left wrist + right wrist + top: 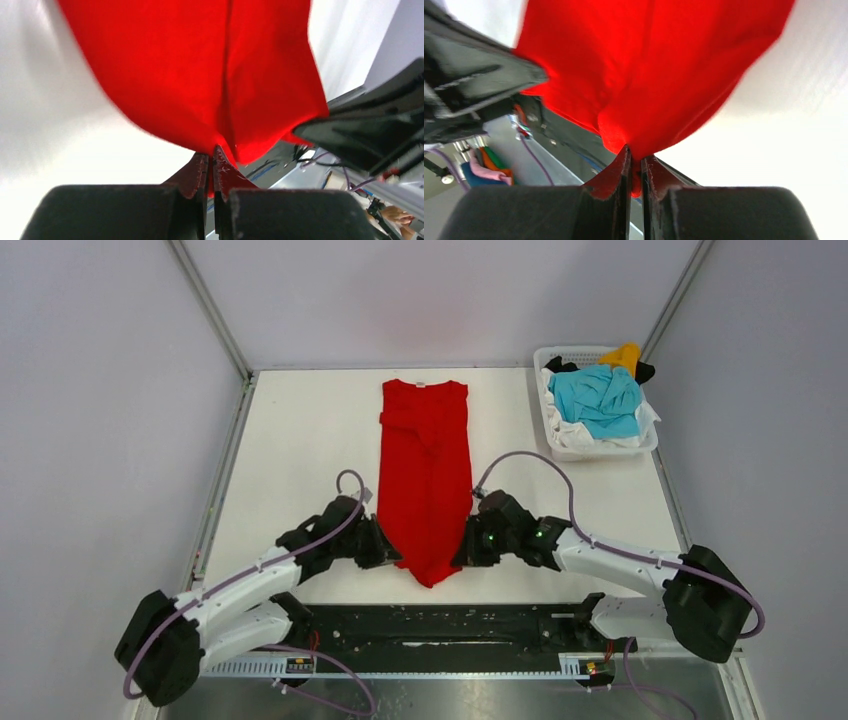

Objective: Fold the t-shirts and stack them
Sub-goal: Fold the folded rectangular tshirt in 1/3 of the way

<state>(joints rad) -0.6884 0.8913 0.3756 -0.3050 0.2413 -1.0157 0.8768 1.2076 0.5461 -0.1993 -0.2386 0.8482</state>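
Observation:
A large bright red t-shirt (425, 475) lies lengthwise on the white table, folded narrow, collar at the far end. My left gripper (388, 552) is shut on its near left hem and my right gripper (462, 550) is shut on its near right hem. The near end is gathered between them and hangs in a point near the table's front edge. In the left wrist view red cloth (200, 70) is pinched between the closed fingers (197, 172). In the right wrist view red cloth (649, 65) is pinched the same way between the fingers (616, 172).
A white plastic basket (548, 425) stands at the back right and holds turquoise (600, 398), yellow-orange (626, 355), black and white shirts. A black rail (440, 625) runs along the table's near edge. Grey walls enclose the table.

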